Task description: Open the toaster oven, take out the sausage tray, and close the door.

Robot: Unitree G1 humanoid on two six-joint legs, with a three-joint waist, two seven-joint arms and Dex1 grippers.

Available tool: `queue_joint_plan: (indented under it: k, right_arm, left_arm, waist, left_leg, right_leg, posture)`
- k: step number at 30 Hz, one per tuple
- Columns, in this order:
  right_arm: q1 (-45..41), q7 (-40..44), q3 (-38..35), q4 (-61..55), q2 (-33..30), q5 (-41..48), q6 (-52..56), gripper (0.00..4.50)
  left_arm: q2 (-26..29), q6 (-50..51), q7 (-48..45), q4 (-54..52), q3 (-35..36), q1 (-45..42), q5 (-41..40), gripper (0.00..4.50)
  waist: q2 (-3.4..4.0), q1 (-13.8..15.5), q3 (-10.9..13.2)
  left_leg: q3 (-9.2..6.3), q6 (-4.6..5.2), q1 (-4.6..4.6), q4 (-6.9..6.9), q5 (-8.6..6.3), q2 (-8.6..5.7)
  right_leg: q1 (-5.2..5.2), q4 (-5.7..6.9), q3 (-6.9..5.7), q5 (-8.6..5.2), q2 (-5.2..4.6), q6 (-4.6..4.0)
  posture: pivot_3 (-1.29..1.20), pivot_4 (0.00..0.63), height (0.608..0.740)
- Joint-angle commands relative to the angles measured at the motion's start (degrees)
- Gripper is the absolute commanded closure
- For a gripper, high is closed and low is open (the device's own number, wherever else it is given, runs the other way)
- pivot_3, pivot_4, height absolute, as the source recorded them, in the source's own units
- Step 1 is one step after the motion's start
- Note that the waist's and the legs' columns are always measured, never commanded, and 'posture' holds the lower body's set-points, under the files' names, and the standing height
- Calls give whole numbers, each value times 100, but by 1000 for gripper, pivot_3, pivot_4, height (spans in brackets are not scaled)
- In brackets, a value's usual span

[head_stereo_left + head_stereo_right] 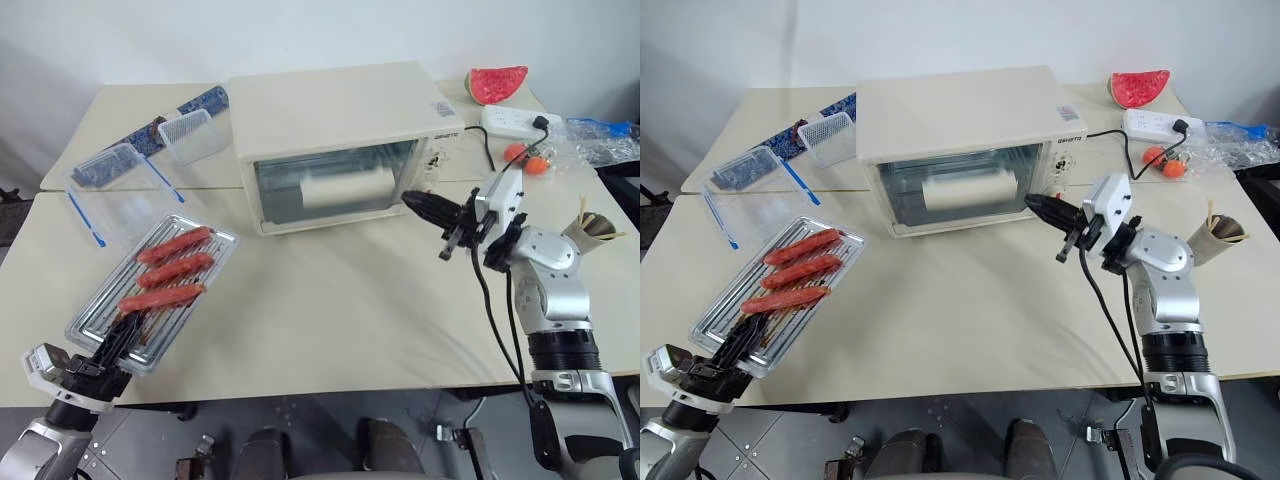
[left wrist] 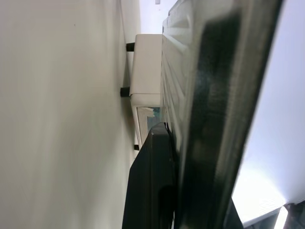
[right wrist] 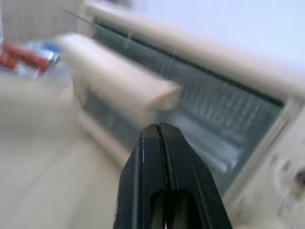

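At the near left, the left gripper (image 1: 122, 335) pinches the near edge of the sausage tray (image 1: 100, 300), out on the table (image 1: 330, 320). Farther right stands the toaster oven (image 1: 335, 125), its door (image 1: 335, 183) almost up. The right gripper (image 1: 412, 202), fingers pressed together, points at the door's right end.

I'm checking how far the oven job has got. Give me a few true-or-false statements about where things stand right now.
1. The sausage tray is inside the toaster oven. False: it is out over the table, left of the oven.
2. The left tool is shut on the tray's near edge. True.
3. The door stands almost closed. True.
4. The right tool is wide open. False: it is shut, empty, near the door handle.
5. Three sausages lie on the tray. True.
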Motion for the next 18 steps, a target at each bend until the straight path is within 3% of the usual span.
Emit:
queue_joint_plan:
  k: [1,4,9,12,18]
  right_arm:
    - [-199,-256,-230,-109,51,156,94,4476]
    - [-157,-275,-253,-209,-3,179,200,4476]
    - [1024,246,-476,-1488,-762,868,1371,4316]
    - [1739,315,-703,-2153,-1084,1021,1593,3598]
    - [3445,406,-1589,-3338,-1280,1292,1460,1655]
  left_arm:
    - [184,179,-149,66,-37,9,-164,4500]
    - [365,337,-193,46,-259,17,-164,4500]
    - [908,624,-337,-100,-934,-84,-164,4500]
    - [1311,746,-418,-74,-1363,-189,-143,4500]
    - [1975,997,-544,279,-2533,-1342,-36,4500]
  waist:
    - [0,0,0]
    - [0,-3,0]
    - [1,118,0]
    - [4,133,2]
    - [3,205,2]
  left_leg:
    - [0,1,0,-1,-1,0]
    - [3,2,0,-4,-2,-1]
    - [-13,5,-2,-8,-8,3]
    - [1,9,-4,-11,-16,0]
    - [20,9,-1,-11,-18,-7]
  right_leg:
    - [0,1,0,0,0,0]
    - [-1,-1,-1,0,0,0]
    - [0,1,-5,0,-1,1]
    - [-2,-10,-6,0,-2,1]
    - [0,-22,-11,0,2,0]
  posture:
    - [0,150,740]
    - [0,150,740]
    - [0,150,740]
    - [0,150,740]
    - [0,150,740]
